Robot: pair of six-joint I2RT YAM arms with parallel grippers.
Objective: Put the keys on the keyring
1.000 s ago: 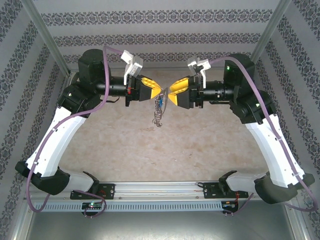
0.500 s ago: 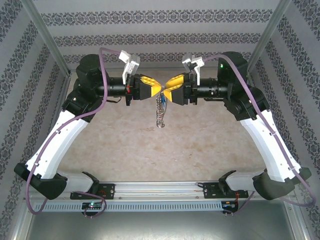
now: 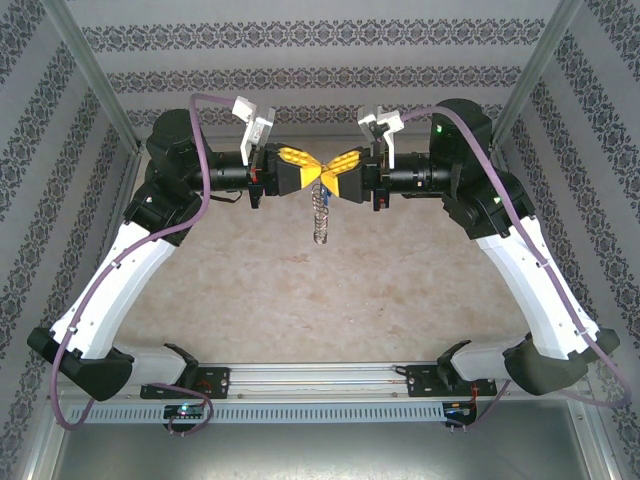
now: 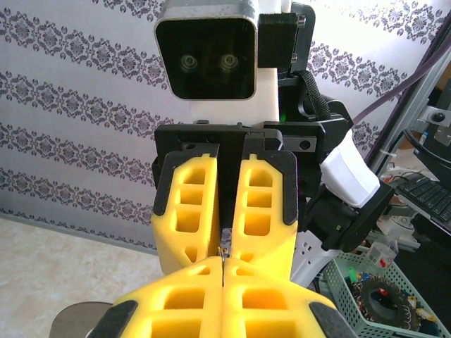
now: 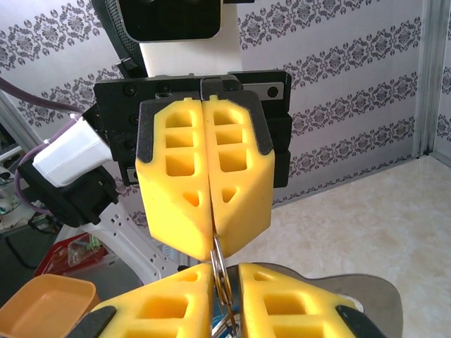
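Top view: a beige table point(image 3: 420, 300). The left arm point(image 3: 120, 265) and right arm point(image 3: 530, 265) reach in from 9 and 3 o'clock, and their tips meet near 12 o'clock. The left gripper point(image 3: 314, 177) is clamped tight on the keyring point(image 3: 320, 218). The right gripper point(image 3: 332, 177) pinches the same wire loop between its yellow fingers. The keyring dangles from them toward 6 o'clock. A tiny blue key point(image 3: 326, 203) sits near its top.

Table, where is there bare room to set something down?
The bare patch of table between the left arm and right arm, from under the hanging keyring to the near rail. Crowded at the far middle, where left gripper and right gripper meet on it.
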